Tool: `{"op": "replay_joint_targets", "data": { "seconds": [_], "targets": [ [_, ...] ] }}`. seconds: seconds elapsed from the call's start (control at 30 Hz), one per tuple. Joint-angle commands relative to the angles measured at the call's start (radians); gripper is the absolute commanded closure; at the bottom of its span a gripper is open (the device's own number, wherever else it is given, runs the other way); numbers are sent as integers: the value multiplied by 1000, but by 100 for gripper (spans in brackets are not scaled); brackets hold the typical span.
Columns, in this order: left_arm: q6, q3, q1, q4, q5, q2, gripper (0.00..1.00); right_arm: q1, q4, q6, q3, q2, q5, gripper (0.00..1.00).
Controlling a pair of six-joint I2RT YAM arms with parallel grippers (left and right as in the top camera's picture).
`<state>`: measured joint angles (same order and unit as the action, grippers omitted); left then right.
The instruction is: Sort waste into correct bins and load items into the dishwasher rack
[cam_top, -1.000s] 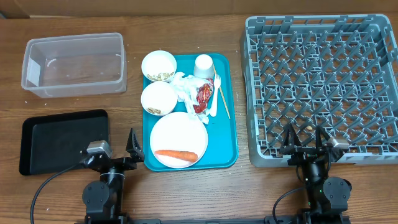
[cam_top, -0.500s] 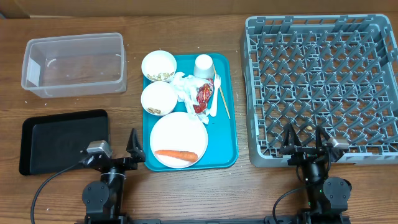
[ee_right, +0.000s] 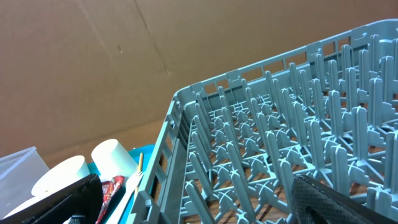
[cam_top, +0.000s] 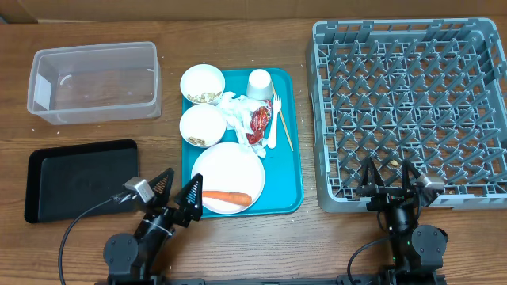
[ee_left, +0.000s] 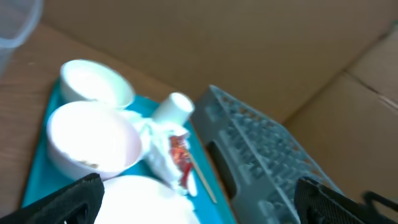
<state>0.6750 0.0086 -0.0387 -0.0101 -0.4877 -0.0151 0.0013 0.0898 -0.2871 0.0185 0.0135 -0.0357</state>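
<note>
- Left gripper (cam_top: 176, 191) was spread wide and empty at the front-left corner of the teal tray (cam_top: 295, 158).
- Right gripper (cam_top: 389, 176) was spread and empty, right of the teal tray, at the near edge of the dishwasher rack (cam_top: 412, 103).
- On the teal tray: carrot (cam_top: 226, 196) on plate (cam_top: 230, 170), napkins (cam_top: 236, 111), red wrapper (cam_top: 258, 123), bowls (cam_top: 202, 125), cup (cam_top: 259, 82), fork (cam_top: 275, 119), stick (cam_top: 283, 127).
- Clear tub (cam_top: 95, 79) and black tray (cam_top: 79, 178) sat left of the teal tray.
</note>
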Motion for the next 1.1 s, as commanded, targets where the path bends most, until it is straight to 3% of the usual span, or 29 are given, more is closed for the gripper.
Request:
{"op": "replay_joint_targets", "data": {
  "seconds": [0.0, 0.2, 0.4, 0.77, 1.07],
  "targets": [
    [21, -1, 10, -56, -109, 10, 0, -3, -6, 7, -10, -11, 13, 0],
    [-45, 64, 10, -30, -135, 5, 0, -3, -6, 7, -10, -11, 12, 0],
    [-230, 249, 10, 170, -119, -108, 0, -3, -6, 7, -10, -11, 13, 0],
    [-412, 758, 68, 661, -81, -652, 0, -3, -6, 7, -10, -11, 12, 0],
    [-510, 941, 257, 774, -91, -980, 0, -3, -6, 7, -10, -11, 12, 0]
  ]
}}
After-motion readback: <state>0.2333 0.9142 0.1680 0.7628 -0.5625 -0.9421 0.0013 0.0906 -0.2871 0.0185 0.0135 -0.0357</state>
